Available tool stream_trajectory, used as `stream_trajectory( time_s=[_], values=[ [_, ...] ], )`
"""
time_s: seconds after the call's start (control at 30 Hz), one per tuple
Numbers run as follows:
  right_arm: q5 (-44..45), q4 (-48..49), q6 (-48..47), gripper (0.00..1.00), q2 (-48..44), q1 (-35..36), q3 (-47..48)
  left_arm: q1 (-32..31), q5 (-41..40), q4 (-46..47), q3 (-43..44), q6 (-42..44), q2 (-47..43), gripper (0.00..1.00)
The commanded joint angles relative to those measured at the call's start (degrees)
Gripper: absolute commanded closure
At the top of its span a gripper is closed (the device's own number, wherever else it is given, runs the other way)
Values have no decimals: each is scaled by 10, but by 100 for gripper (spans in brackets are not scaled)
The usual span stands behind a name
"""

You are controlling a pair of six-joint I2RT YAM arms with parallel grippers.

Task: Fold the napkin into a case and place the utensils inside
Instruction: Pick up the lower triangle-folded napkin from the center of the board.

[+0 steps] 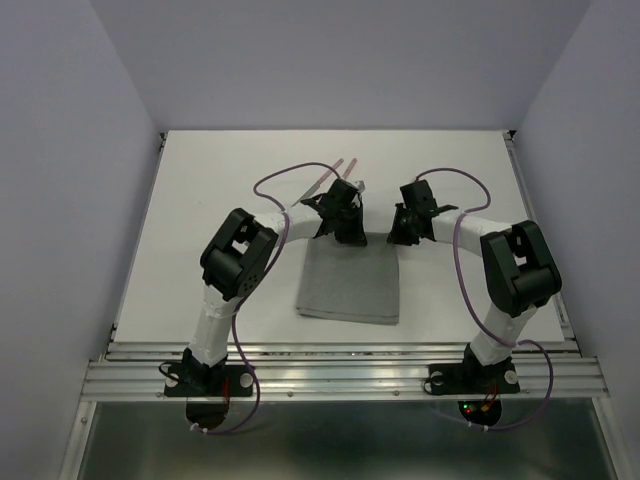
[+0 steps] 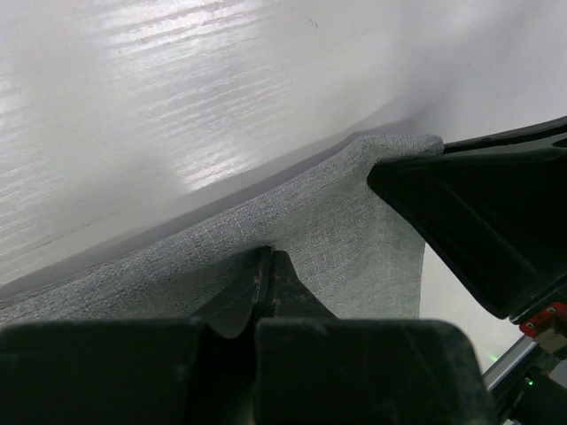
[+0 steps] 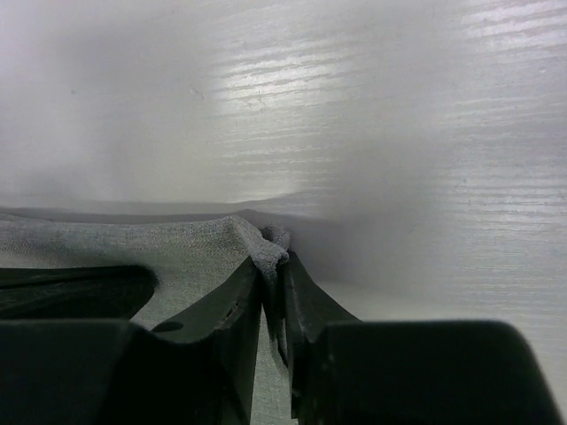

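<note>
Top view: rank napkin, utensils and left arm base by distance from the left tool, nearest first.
1. napkin: its far edge is pinched in the left tool.
2. utensils: just beyond the tool, farther up the table.
3. left arm base: near edge, left side.

Utensils (image 1: 350, 165) half-hidden behind left gripper (image 1: 348, 236)

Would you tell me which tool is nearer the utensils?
The left tool; the utensils lie just beyond it, while the right tool sits farther off.
</note>
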Motion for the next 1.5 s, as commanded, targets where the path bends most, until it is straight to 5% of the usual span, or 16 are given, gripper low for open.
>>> stream_trajectory(
  time_s=[0.0, 0.43, 0.47, 0.5, 0.57, 0.6, 0.7, 1.47],
  values=[
    [-7, 3, -7, 83, 2, -2, -14, 11, 1, 10, -16, 9, -62, 100],
    [-24, -6, -12, 91, -34, -2, -7, 14, 19, 21, -24, 7, -16, 100],
    [-18, -18, -13, 89, -31, -2, -4, 14, 24, 22, -24, 6, -18, 100],
    [1, -25, -13, 70, -27, -2, 2, 14, 28, 22, -21, 4, -25, 100],
    [24, -34, -10, 58, -25, -2, 1, 14, 34, 23, -16, 1, -33, 100],
    [34, -36, -7, 43, -26, -2, -2, 14, 36, 22, -11, 1, -42, 100],
    [62, -47, -3, 35, -33, -2, -4, 13, 41, 20, -2, 1, -54, 100],
    [31, -39, 14, 42, -53, -13, -14, 22, -2, -42, 40, 43, 17, 100]
  ],
)
